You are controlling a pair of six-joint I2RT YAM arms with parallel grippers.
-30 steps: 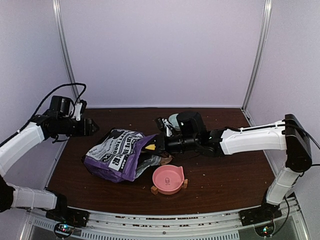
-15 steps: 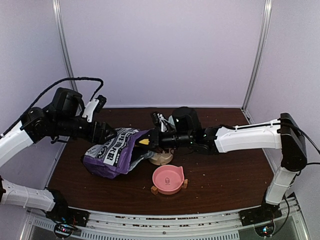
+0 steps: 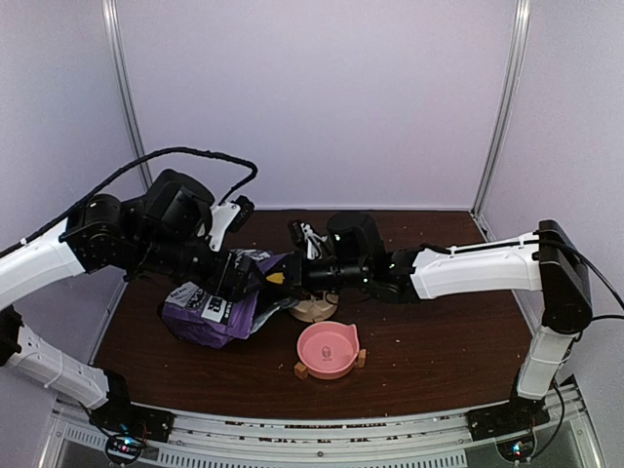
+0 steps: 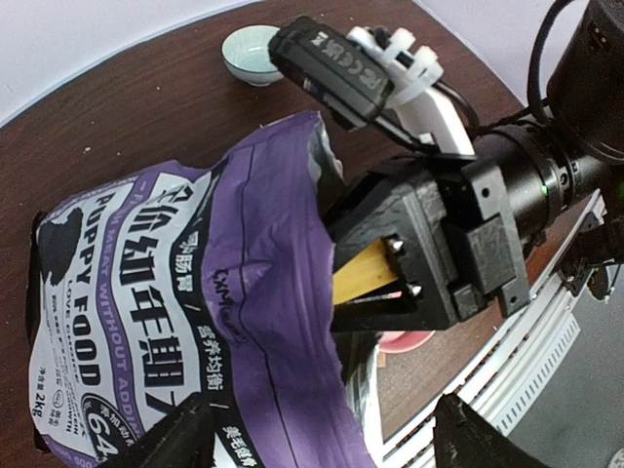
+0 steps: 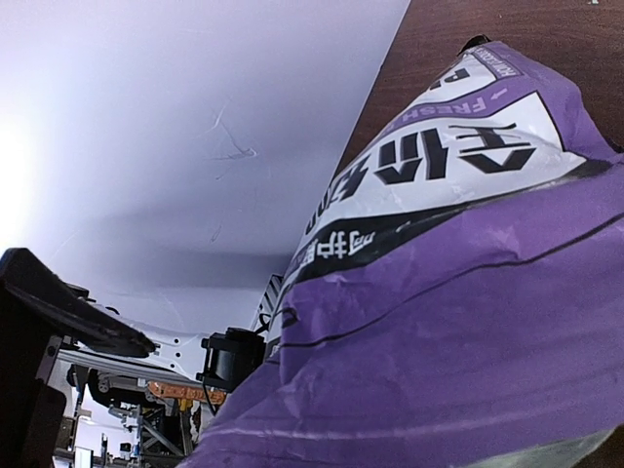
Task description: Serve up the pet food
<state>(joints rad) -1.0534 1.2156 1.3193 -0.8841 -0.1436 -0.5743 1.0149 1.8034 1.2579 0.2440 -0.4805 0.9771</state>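
- The bench [image 3: 439,341] is dark brown wood inside a pale lilac enclosure. A purple-and-white puppy food bag [image 3: 210,302] lies left of centre, its mouth facing right.
- Your right hand [image 3: 292,276] is clamped on the handle of the yellow scoop [image 4: 369,273], pushed into the bag's mouth.
- Your left hand [image 4: 327,444] hangs over the bag with its fingers spread wide and nothing between them.
- You cannot see any pet food; it is presumably inside the bag, hidden by the foil.
- The step looks like scooping. Next, the left hand probably needs to pin or lift the bag's lip so the scoop can dig in and come out level.
- The pink bowl [image 3: 328,348] waits below the centre of the top view, near the bag's mouth, and looks empty.
- The label reads "PUPPY FOOD" and "2kg", with large Chinese characters alongside.
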